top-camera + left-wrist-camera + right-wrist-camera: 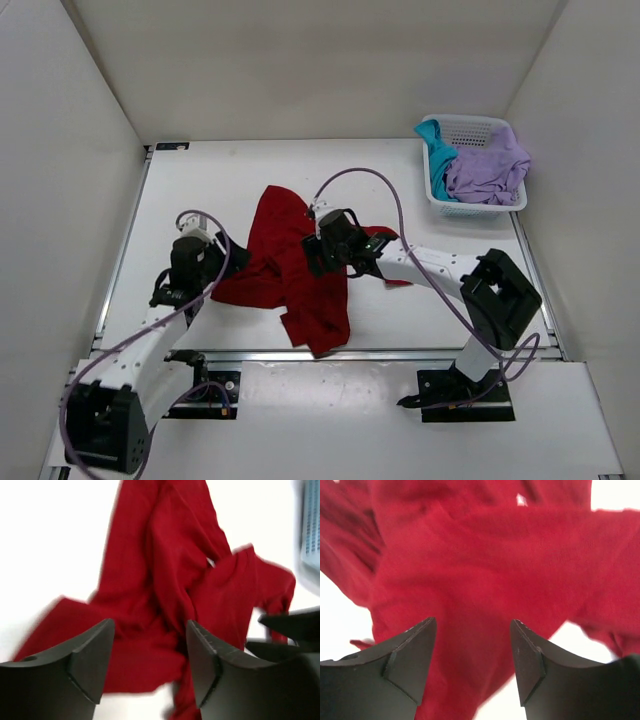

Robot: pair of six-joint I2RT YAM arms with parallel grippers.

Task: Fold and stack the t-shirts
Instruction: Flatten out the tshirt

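White tabletop [210, 180] inside the walled cell carries the deep red t-shirt [285, 270] as a crumpled, unfolded heap at the centre of the top view, while the teal t-shirt [435, 145] and the lavender t-shirt [490, 168] lie bunched in the white mesh basket [478, 207] at the upper right. My left gripper [150, 625] and my right gripper [472, 622] both hang over the red cloth, jaws apart with nothing between them. I judge the task barely begun: no shirt is folded, no stack exists, and all three are left to do.
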